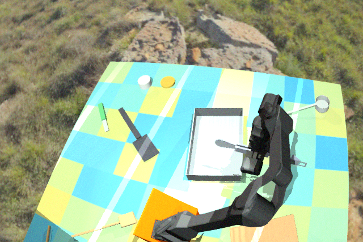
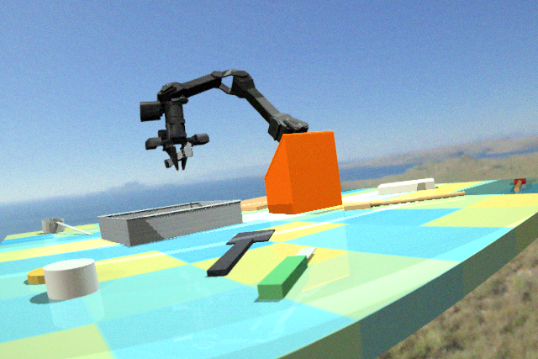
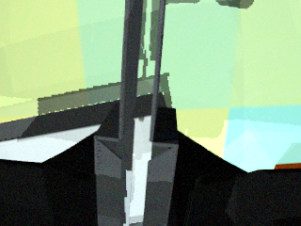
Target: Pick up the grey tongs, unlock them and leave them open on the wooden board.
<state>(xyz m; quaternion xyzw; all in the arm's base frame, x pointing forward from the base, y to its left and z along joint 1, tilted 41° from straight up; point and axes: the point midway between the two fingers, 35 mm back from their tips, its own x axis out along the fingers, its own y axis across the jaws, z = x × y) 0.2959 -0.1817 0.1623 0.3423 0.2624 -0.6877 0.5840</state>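
Observation:
The grey tongs hang in the air, roughly level. Their broad end is over the roasting tin and their narrow looped end points away to the right in the top view. My gripper points down and is shut on the tongs across their middle, high above the tin's right edge. In the wrist view the two arms of the tongs run close together between the fingers. Whether the lock is on cannot be seen. The wooden board lies at the front right, partly cut off by the frame.
The orange base block stands left of the board. A ladle-like cup lies at the far right. A dark spatula, a green-handled tool, a white cylinder and a yellow disc are on the left.

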